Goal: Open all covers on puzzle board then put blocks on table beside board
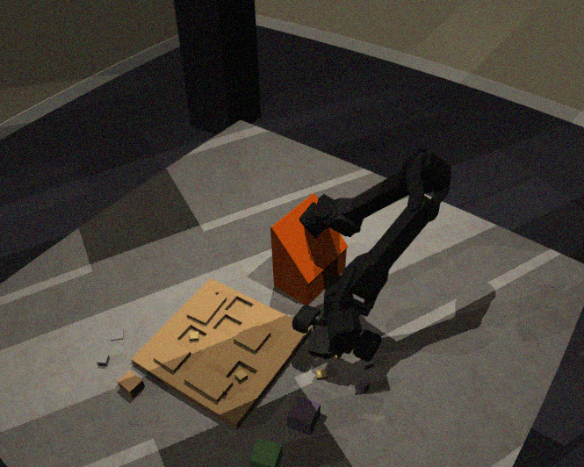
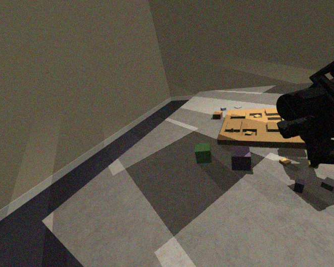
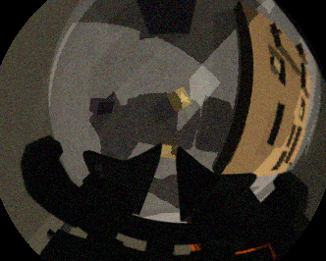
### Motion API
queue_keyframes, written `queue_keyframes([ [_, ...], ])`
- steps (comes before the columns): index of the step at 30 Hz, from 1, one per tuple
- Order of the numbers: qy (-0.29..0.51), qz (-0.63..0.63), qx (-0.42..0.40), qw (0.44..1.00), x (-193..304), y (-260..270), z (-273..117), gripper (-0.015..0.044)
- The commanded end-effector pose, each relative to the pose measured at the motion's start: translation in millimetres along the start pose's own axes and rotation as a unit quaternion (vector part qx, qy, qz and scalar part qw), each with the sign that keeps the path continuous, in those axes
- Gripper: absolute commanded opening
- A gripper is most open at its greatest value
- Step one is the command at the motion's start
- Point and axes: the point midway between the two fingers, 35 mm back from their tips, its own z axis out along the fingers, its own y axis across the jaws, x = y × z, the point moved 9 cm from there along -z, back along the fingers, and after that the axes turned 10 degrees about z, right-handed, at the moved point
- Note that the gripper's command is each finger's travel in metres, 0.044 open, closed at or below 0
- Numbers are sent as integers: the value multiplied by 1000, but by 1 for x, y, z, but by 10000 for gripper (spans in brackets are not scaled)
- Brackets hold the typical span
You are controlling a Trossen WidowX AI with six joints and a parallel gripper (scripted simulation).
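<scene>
Pinching a small yellow block (image 1: pixel 335 356) (image 2: pixel 309 165) (image 3: pixel 168 151), the gripper (image 1: pixel 336 355) (image 2: pixel 313 163) (image 3: pixel 168 147) stands nearly closed.

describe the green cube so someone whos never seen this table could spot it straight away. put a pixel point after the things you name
Start from the big tan puzzle board (image 1: pixel 217 346) (image 2: pixel 264 137) on the table. Just off its edge sits a purple cube (image 1: pixel 303 415) (image 2: pixel 241 159), and the green cube (image 1: pixel 265 451) (image 2: pixel 202 153) sits beside that, not touching it. It's the only green thing there, and slightly smaller than the purple one.
</scene>
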Motion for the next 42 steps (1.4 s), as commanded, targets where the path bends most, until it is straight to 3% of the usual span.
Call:
queue_keyframes([
  [1, 3, 6, 5, 1000, 2, -3, 3, 80],
  [7, 3, 6, 5, 1000, 2, -3, 3, 80],
  [21, 1, 1, 2, 1000, 0, -1, 0, 440],
  [42, 3, 4, 8, 1000, -1, -2, -65, 440],
])
